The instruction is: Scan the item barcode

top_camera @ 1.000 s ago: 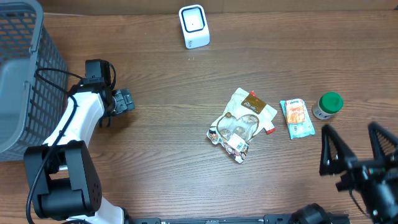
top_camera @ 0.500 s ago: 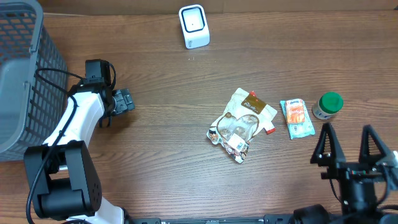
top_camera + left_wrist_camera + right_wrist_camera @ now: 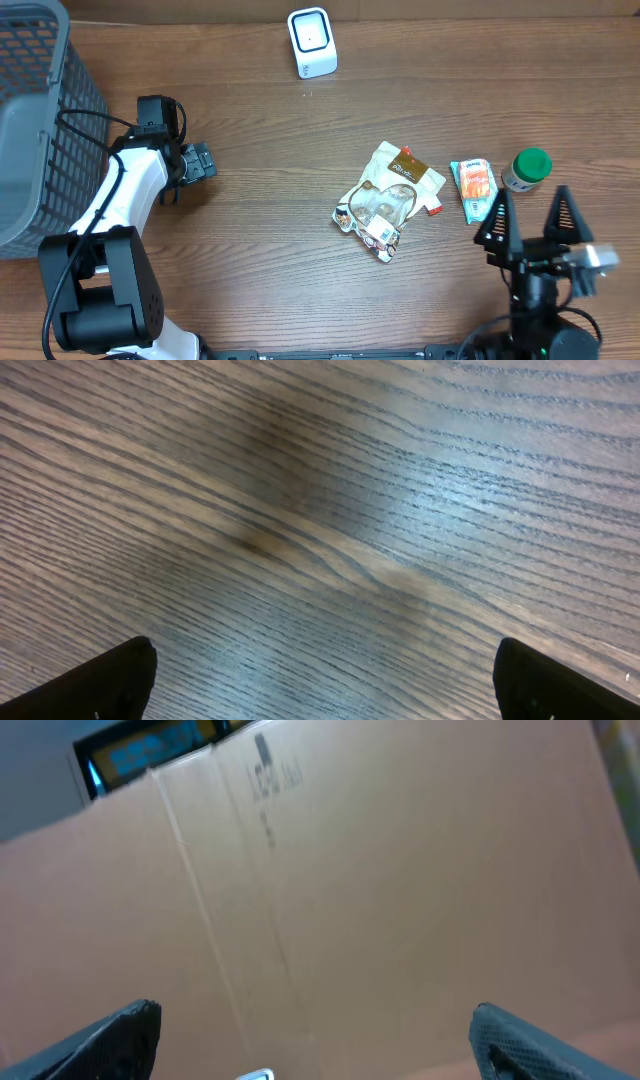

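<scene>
The left gripper (image 3: 198, 162) stood with its jaws spread wide and empty above the table (image 3: 270, 250), well apart from every item. The scanner (image 3: 310, 42) sat far beyond both pairs of jaws. A crinkly clear pouch (image 3: 388, 196) lay left of the right jaws, the orange sachet (image 3: 474, 190) at their left tip, and the green-lidded jar (image 3: 527, 168) just beyond them. The right gripper (image 3: 530, 222) gaped, holding nothing. The sachet seemed the likeliest pick: light, soft, slippery film, best pinched across its narrow width near a sealed edge. Its barcode face could not be made out.
</scene>
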Motion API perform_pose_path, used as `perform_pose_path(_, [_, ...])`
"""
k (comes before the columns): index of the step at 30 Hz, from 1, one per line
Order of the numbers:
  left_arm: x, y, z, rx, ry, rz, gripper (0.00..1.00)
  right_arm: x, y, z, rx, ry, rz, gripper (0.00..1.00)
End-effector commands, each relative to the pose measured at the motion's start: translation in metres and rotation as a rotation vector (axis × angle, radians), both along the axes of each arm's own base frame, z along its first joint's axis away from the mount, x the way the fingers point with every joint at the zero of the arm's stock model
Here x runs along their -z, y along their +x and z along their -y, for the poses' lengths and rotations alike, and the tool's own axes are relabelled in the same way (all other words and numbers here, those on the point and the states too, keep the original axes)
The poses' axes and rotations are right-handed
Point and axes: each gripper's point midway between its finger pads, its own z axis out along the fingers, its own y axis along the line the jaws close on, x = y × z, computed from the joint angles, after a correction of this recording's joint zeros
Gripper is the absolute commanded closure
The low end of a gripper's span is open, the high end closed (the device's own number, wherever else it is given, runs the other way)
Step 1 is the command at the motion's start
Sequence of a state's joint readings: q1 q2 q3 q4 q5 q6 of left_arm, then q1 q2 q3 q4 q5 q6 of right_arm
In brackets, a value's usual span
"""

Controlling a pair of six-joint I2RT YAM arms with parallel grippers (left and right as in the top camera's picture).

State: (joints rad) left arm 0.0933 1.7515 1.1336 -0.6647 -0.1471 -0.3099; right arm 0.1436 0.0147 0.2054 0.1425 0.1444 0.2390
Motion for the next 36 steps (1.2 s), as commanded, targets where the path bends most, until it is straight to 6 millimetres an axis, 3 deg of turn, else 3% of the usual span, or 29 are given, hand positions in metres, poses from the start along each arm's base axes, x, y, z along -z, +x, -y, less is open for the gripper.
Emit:
perform_pose_path(1, [-0.007, 0.005, -0.001, 0.017, 0.017, 0.017, 0.0, 0.024, 0.008, -0.006, -0.025, -0.021, -0.037, 0.0])
perform_pose_path(12, [-0.007, 0.005, -0.001, 0.017, 0.017, 0.017, 0.01, 0.098, 0.03, -0.009, -0.027, -0.043, -0.213, 0.0])
perform_pose_path(21, [-0.007, 0.005, -0.001, 0.017, 0.017, 0.017, 0.0, 0.144, 0.033, -0.009, -0.028, -0.068, -0.401, 0.0])
perform_pose_path(31, [-0.007, 0.005, -0.001, 0.017, 0.017, 0.017, 0.0, 0.134, 0.033, -0.005, -0.001, -0.069, -0.36, 0.0])
perform_pose_path(36, [-0.007, 0.005, -0.001, 0.017, 0.017, 0.017, 0.0, 0.129, 0.031, -0.029, -0.054, -0.465, -0.295, 0.0])
